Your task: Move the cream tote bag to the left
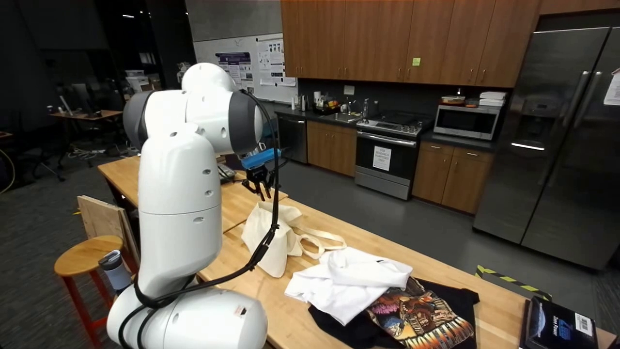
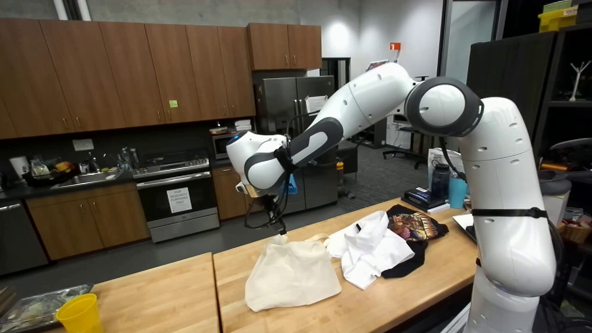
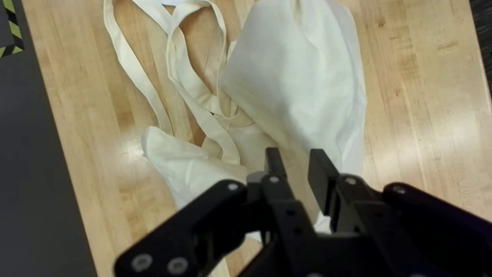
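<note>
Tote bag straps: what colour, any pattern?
Plain cream, no pattern visible; the straps show best in the wrist view.

We are noticing wrist-view glare on the desk. In an exterior view, we are finding the wall bright.

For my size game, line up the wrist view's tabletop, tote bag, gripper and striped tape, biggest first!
1. Wooden tabletop
2. Cream tote bag, Robotiq gripper: unsure, the gripper is nearer the camera
3. Yellow-black striped tape
</note>
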Tool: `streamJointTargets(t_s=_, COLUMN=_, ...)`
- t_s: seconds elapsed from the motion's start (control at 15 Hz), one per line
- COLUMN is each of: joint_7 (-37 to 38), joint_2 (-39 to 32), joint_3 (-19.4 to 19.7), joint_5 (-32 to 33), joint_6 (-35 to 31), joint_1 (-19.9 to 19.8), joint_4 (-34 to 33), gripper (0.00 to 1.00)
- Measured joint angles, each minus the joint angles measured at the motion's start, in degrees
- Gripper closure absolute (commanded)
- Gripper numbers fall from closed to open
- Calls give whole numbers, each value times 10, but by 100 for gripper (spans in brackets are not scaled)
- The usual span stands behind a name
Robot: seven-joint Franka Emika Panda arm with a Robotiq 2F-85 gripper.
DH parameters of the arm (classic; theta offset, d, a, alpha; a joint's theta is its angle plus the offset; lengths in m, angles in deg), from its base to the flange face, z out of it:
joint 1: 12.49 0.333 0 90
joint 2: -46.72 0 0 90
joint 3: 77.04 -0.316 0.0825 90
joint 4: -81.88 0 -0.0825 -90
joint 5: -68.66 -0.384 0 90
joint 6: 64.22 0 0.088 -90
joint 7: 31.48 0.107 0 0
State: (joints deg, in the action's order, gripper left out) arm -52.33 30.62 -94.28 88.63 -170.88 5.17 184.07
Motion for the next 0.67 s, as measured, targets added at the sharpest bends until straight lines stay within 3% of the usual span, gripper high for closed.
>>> streamJointTargets(t_s=0.07, joint_7=0, joint_2=0, joint_3=0, joint_5=0, joint_6=0, joint_1=0, joint_4=1, gripper=49)
streamJointTargets(t_s=0.13, joint_7=0, joint_2=0, joint_3=0, joint_5=0, joint_6=0, joint_1=0, joint_4=2, gripper=49)
streamJointTargets(t_s=0.27, joint_7=-2, joint_2=-2, joint_3=0, joint_5=0, joint_6=0, joint_1=0, joint_4=2, gripper=40)
streamJointTargets(t_s=0.47, joint_7=-4, joint_2=-1, joint_3=2, joint_5=-5, joint_6=0, joint_1=-1, joint_4=3, gripper=21)
streamJointTargets(t_s=0.67, joint_7=24, joint_2=-1, joint_3=5, joint_5=-61, joint_6=1, joint_1=-9, joint_4=-5, gripper=0)
